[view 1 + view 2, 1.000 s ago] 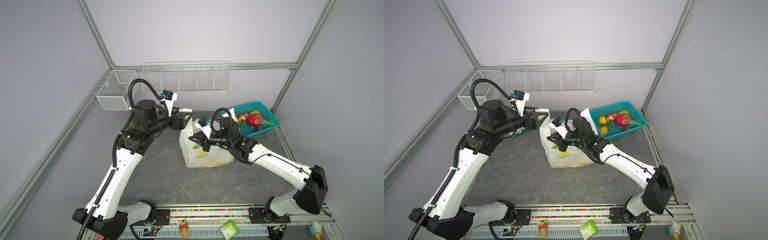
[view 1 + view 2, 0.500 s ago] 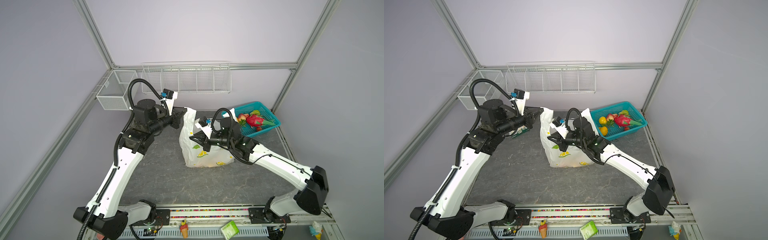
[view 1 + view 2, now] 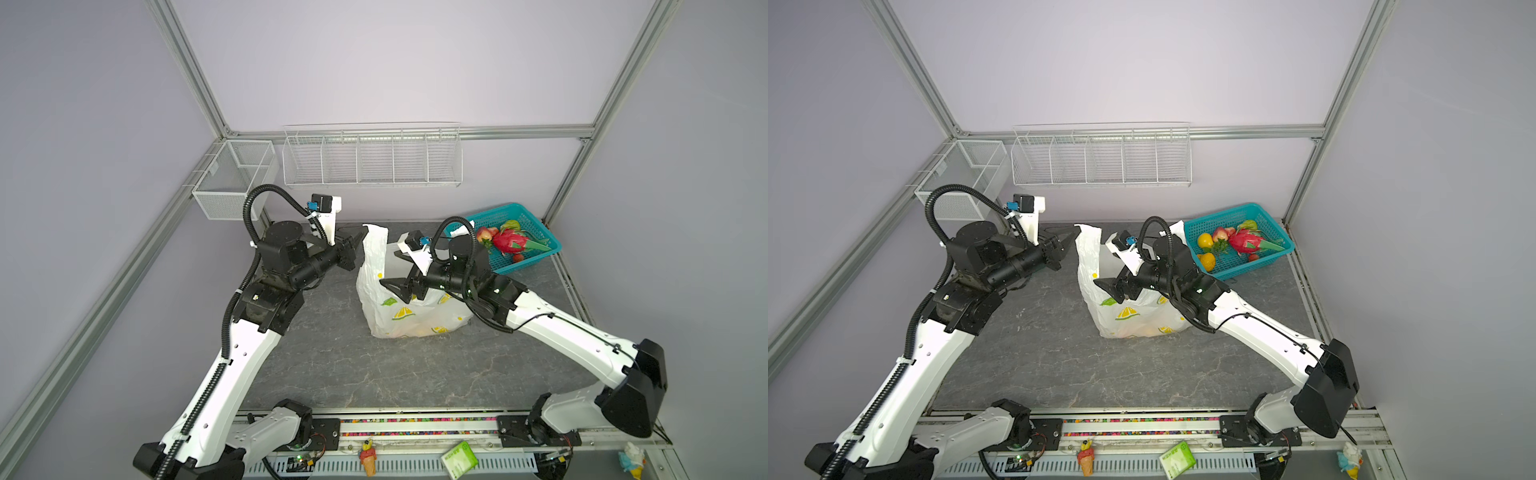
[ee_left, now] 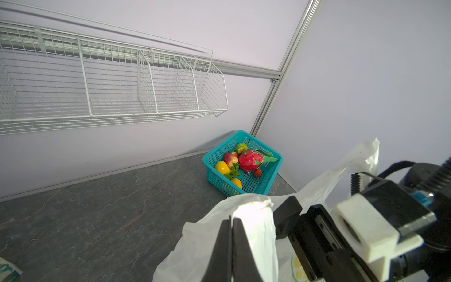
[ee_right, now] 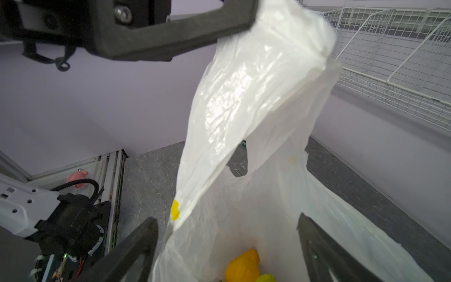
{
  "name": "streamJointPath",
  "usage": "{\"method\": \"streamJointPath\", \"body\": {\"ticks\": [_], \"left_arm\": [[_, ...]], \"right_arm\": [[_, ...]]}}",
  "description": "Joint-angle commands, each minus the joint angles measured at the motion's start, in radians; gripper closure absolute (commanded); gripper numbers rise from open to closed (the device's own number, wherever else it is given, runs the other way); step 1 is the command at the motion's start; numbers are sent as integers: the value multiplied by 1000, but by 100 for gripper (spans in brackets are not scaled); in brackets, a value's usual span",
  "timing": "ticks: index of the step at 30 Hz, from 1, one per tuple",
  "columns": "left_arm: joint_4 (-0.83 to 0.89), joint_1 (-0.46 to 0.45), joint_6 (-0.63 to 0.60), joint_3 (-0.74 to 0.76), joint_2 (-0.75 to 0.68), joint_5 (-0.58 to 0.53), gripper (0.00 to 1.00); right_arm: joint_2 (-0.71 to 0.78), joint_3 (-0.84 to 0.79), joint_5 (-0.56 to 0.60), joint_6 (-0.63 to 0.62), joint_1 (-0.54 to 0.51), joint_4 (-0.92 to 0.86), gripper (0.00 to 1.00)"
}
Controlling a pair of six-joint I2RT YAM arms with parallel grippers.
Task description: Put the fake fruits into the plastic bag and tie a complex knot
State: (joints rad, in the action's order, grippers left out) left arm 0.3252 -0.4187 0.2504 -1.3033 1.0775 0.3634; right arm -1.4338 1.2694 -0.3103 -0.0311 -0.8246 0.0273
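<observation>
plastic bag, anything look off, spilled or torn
Nothing is spilled or torn. The plastic bag stands lopsided: the left claw is shut on one handle and holds it up, while the other handle flops loose behind the open right claw at the bag's mouth. Several fake fruits lie in the teal basket, not bagged.

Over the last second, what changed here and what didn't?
The left end effector, open a second ago, has shut on a handle of the plastic bag. The right end effector, shut before, has opened over the bag's mouth; what it let go cannot be told. Unchanged: the bag's place on the table, the fruits in the teal basket.
</observation>
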Motion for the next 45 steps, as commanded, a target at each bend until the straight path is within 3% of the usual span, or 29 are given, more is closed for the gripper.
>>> {"method": "streamJointPath", "body": {"ticks": [1,11,14,19,22,24,26,29,31,37,39,42,45], "left_arm": [[-44,6,49,13,-26,-9,100],[-51,5,102,19,-64,17,100],[-61,6,149,20,-74,-20,100],[-78,7,197,34,-79,-38,100],[-62,12,150,33,-79,-66,100],[-37,15,74,31,-83,-80,99],[-4,16,-25,31,-85,-84,69],[34,15,-144,38,-94,-16,44],[60,15,-202,37,-93,48,35],[140,15,-320,-27,-30,57,24],[163,16,-317,-66,9,127,22],[143,15,-261,-109,63,260,22],[91,15,-192,-122,96,330,30]], "right_arm": [[-33,20,-33,33,-1,121,12],[-186,134,-43,14,16,221,11],[-230,114,-118,30,37,303,3],[-257,31,-214,88,51,439,56],[-239,-18,-219,93,53,459,77],[-223,-42,-232,95,52,456,86],[-203,-63,-248,91,52,444,91],[-173,-83,-266,72,53,410,92],[-162,-88,-288,69,57,394,93],[-144,-95,-355,51,67,371,93],[-139,-97,-369,45,71,362,93],[-130,-103,-372,33,77,342,93],[-117,-113,-369,21,86,316,93]]}}
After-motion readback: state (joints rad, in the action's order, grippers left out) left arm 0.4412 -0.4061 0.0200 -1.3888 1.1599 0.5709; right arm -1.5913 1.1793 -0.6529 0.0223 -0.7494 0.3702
